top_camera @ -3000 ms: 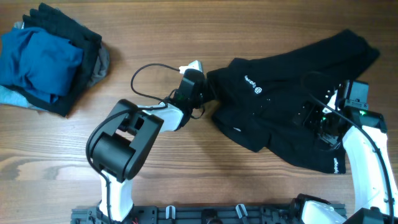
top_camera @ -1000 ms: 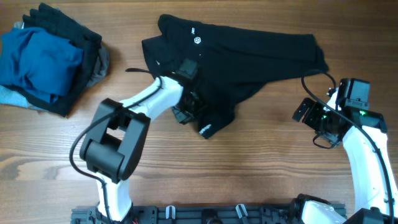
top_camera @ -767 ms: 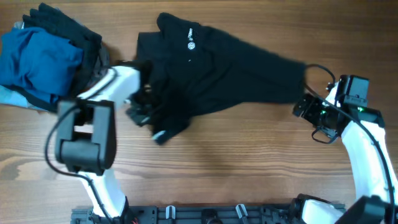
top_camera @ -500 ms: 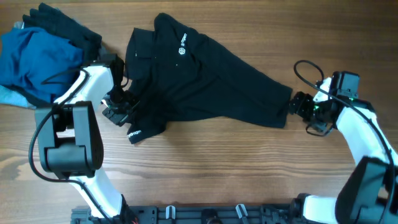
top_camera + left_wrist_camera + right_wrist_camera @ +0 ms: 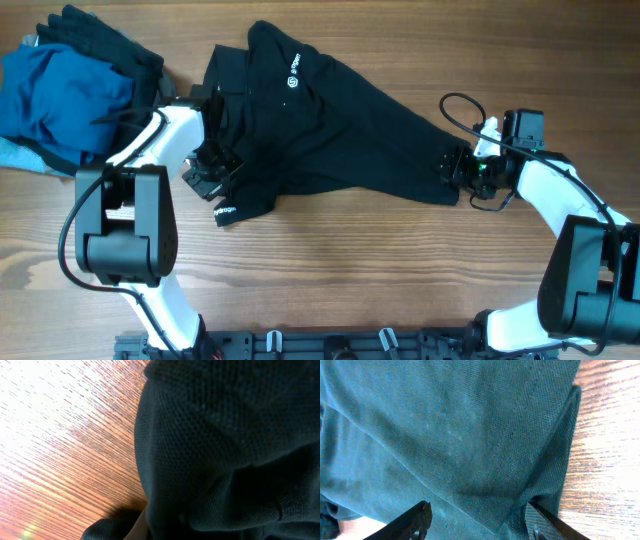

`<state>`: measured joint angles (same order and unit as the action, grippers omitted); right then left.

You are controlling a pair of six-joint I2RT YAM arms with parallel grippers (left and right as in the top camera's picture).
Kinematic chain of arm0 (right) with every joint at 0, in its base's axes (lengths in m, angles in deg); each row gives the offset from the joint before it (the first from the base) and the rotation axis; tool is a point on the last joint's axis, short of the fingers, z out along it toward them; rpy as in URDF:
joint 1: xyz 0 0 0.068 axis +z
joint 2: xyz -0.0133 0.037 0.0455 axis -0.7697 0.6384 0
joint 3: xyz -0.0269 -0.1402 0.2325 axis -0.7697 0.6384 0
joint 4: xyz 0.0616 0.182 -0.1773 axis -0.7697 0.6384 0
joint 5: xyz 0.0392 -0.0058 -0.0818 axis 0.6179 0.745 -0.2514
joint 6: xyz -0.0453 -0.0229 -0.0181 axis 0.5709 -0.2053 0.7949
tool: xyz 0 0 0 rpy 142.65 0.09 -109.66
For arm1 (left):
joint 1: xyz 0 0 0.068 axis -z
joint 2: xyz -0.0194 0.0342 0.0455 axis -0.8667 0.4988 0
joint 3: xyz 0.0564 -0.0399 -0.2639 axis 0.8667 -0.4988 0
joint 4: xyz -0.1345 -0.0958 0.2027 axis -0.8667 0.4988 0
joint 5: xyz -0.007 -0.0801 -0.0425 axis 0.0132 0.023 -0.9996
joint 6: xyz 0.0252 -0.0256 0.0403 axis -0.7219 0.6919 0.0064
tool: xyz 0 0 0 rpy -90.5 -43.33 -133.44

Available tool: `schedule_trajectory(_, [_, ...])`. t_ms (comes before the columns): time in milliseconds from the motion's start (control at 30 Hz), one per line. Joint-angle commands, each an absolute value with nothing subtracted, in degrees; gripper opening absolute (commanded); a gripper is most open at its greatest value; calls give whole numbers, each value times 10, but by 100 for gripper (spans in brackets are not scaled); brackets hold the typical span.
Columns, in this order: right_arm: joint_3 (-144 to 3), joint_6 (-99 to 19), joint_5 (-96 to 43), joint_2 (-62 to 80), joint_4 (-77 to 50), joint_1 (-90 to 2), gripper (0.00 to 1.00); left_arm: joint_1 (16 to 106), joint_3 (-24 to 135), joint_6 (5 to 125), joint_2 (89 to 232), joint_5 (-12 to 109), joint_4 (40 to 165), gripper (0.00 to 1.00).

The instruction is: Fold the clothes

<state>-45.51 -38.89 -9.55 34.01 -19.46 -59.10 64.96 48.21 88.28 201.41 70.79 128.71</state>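
Note:
A large black collared shirt [image 5: 340, 110] lies stretched across the wooden table from upper left to right, with a small white logo [image 5: 293, 70] near its collar. My left gripper [image 5: 208, 178] sits at the shirt's lower left edge. Its jaws are buried in black knit fabric [image 5: 225, 450], which covers the right part of the left wrist view, and it appears shut on the shirt. My right gripper [image 5: 462, 172] is at the shirt's right end. Its fingers [image 5: 480, 515] are partly open over the fabric [image 5: 445, 425] by the hem corner.
A pile of other clothes [image 5: 60, 90], blue, black and grey, sits at the table's far left corner. Bare wood [image 5: 350, 270] runs along the front of the table. A black cable [image 5: 458, 100] loops off the right arm.
Both arms dragged the shirt from the right side to the left and stretched it out. In the last half second the right gripper moved left onto the hem and the left gripper shifted slightly right.

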Motion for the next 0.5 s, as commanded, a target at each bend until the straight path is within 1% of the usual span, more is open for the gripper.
schedule_trajectory(0, [-463, -419, -111, 324, -179, -590, 71, 651, 477, 874, 2000, 717, 1284, 4])
schedule_trajectory(100, [-473, -434, -127, 283, -147, -590, 72, 651, 477, 874, 2000, 717, 1283, 4])
schedule_trajectory(200, [-474, -427, -101, 257, -144, -589, 66, 651, 477, 874, 2000, 718, 1283, 4])
schedule_trajectory(333, [-470, -415, -96, 276, -142, -574, 67, 651, 477, 874, 2000, 717, 1279, 4])
schedule_trajectory(467, [-469, -427, -136, 313, -146, -559, 67, 651, 477, 874, 2000, 717, 1280, 4])
